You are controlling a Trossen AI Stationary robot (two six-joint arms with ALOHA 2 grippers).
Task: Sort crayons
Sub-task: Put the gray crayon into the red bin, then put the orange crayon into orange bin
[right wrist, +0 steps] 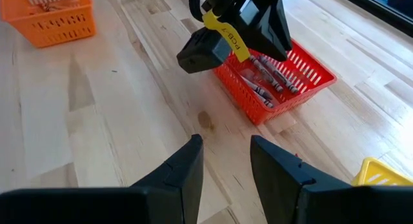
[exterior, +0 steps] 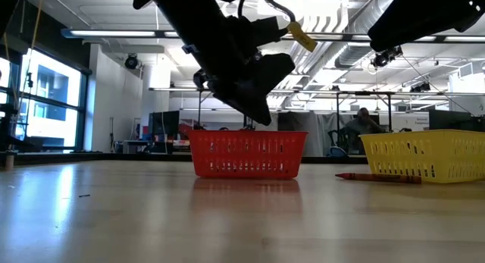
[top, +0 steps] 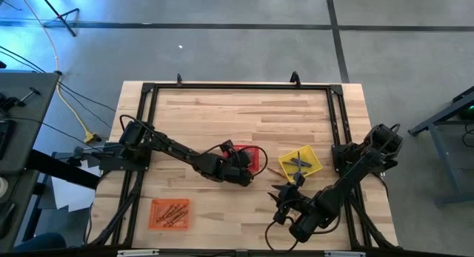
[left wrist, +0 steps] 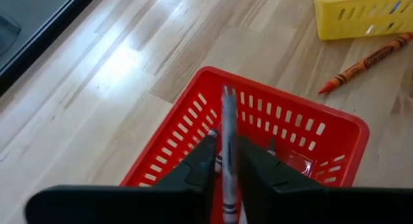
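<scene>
My left gripper (left wrist: 224, 145) is opening to let go of a grey crayon (left wrist: 228, 114) and hangs just above the red mesh basket (left wrist: 322, 130), which stands mid-table (top: 255, 155) and holds several grey crayons (right wrist: 271, 75). In the low view the gripper (exterior: 254, 89) is above the basket (exterior: 246, 153). My right gripper (right wrist: 226, 150) is open and empty above bare table, near the front right (top: 284, 195). An orange-red crayon (left wrist: 364, 61) lies flat on the table between the red basket and the yellow basket (top: 300, 162). My left gripper is letting go of the grey crayon between its two fingers, about the middle of its length (left wrist: 228, 161). The crayon lies along the fingers and its far end (left wrist: 227, 93) sticks out past the fingertips. The fingers slant down over the red basket. The crayon is being let go over the red basket.
An orange basket (top: 170, 212) with several crayons stands at the front left. The yellow basket (exterior: 424, 153) holds dark crayons. A black frame (top: 237, 87) runs around the table. Bare wood lies between the orange and red baskets.
</scene>
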